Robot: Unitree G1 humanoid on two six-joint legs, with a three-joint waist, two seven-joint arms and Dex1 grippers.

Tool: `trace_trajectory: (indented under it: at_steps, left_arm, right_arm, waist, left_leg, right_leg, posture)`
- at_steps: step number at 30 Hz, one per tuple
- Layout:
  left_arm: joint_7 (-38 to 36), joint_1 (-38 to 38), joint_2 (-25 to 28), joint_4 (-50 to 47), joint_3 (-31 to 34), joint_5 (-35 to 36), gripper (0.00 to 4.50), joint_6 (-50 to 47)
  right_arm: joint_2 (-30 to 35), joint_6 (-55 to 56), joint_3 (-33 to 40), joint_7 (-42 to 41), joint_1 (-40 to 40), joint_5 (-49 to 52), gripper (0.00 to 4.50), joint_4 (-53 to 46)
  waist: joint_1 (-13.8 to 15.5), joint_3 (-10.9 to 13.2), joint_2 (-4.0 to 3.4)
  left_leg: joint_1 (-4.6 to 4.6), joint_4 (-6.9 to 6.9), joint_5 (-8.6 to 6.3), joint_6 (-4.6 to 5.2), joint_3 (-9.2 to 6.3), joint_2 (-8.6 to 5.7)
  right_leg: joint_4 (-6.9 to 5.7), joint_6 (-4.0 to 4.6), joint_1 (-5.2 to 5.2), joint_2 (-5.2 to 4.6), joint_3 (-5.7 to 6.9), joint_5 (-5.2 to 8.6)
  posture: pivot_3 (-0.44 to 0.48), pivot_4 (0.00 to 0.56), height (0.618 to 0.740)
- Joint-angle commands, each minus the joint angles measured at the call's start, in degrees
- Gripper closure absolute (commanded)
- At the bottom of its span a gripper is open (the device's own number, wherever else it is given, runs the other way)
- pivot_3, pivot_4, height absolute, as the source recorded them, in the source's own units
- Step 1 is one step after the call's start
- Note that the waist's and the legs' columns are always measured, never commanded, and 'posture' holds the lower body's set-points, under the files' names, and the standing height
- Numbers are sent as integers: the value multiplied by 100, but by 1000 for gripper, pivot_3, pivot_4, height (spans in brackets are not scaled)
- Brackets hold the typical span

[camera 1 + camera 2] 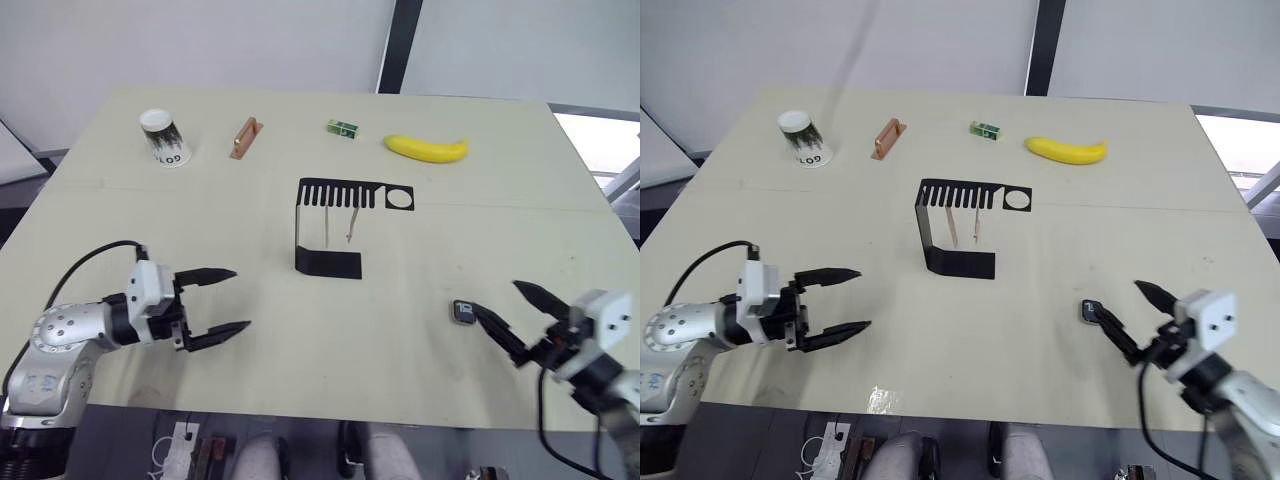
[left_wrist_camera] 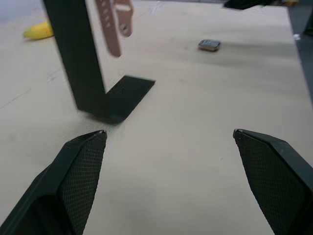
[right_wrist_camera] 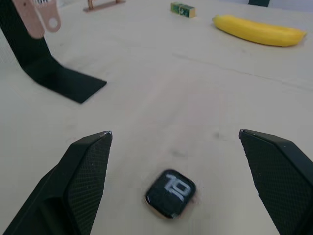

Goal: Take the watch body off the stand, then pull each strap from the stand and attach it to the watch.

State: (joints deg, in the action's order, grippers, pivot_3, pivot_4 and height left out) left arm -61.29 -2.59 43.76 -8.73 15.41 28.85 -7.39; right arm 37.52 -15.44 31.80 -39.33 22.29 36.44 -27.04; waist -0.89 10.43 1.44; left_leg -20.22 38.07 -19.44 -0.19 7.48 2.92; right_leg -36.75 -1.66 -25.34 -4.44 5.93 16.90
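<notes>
Two pink straps (image 1: 963,227) hang from your stand (image 1: 335,222) at mid-table. Your watch body (image 3: 170,193) lies flat on the table (image 1: 420,360), just past one fingertip of your wide-open, empty right gripper (image 1: 505,310). Your left gripper (image 1: 219,301) hovers wide open and empty too. Along the far edge sit a cup (image 1: 164,138), copper block (image 1: 244,138), green box (image 1: 342,128) and banana (image 1: 427,148), well apart from the stand.
</notes>
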Motion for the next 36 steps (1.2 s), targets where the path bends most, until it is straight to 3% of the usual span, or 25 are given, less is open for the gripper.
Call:
trace_trajectory:
  at_steps: [1, 7, 14, 19, 21, 26, 31, 36]
  left_arm:
    - [434, 117, -16, 677, 674, -313, 0, 562]
    - [1147, 404, -173, 1556, 1155, -957, 0, 1635]
    - [1573, 762, -391, 998, 1308, -765, 0, 1557]
    - [1769, 929, -541, 256, 1281, -529, 0, 1102]
    - [1650, 1056, -537, -221, 1094, -311, 0, 793]
    - [1894, 1115, -659, -1140, 834, -106, 0, 310]
    - [2879, 1055, -1122, -2356, 351, -37, 0, -613]
    - [4246, 402, -1931, -3106, -252, -159, 0, -1524]
  right_arm:
    - [377, 1008, 997, -1056, 357, -362, 97, 1116]
    - [748, 1795, 1621, -1252, 157, -808, 97, 3435]
    - [767, 2345, 1438, -1367, -112, -1032, 97, 4217]
    - [577, 1936, 1019, -1323, -457, -835, 97, 3652]
    - [414, 1456, 650, -1358, -522, -512, 97, 2913]
    - [102, 719, -383, -1123, -946, -160, 97, 1374]
    - [-148, 552, -1266, -1081, -1553, -228, 97, 719]
    - [-273, 740, -1736, -1205, -1793, -394, 97, 467]
  waist:
    - [19, -1, 2]
    - [64, -1, 1]
    - [64, -1, 1]
    - [41, 1, -4]
    - [43, 1, -4]
    - [51, 1, -6]
    - [74, 1, -5]
    - [136, -1, -3]
  left_leg:
    - [2, 0, -3, 5, 3, 0]
    - [11, -2, -8, 8, 7, 2]
    - [15, -4, -10, 6, 13, 5]
    - [53, -11, -14, -3, 19, 11]
    - [94, -24, -22, -9, 21, 15]
    - [101, -31, -25, -11, 25, 17]
    - [99, -29, -25, -12, 23, 16]
    - [89, -15, -25, -9, 14, 11]
  right_leg:
    - [7, -1, 4, 1, 0, -1]
    - [22, -2, 17, 2, 3, -1]
    - [20, -3, 18, -2, -1, -2]
    - [12, -3, 47, 0, -7, -2]
    - [23, 0, 84, 3, -6, 0]
    - [23, 0, 87, 3, -13, 0]
    - [23, 0, 86, 3, -12, 0]
    - [22, -2, 88, 3, -8, -1]
  posture:
    - [0, 150, 740]
    - [0, 150, 740]
    - [0, 150, 740]
    - [0, 150, 740]
    - [0, 150, 740]
    - [0, 150, 740]
    - [0, 150, 740]
    - [0, 150, 740]
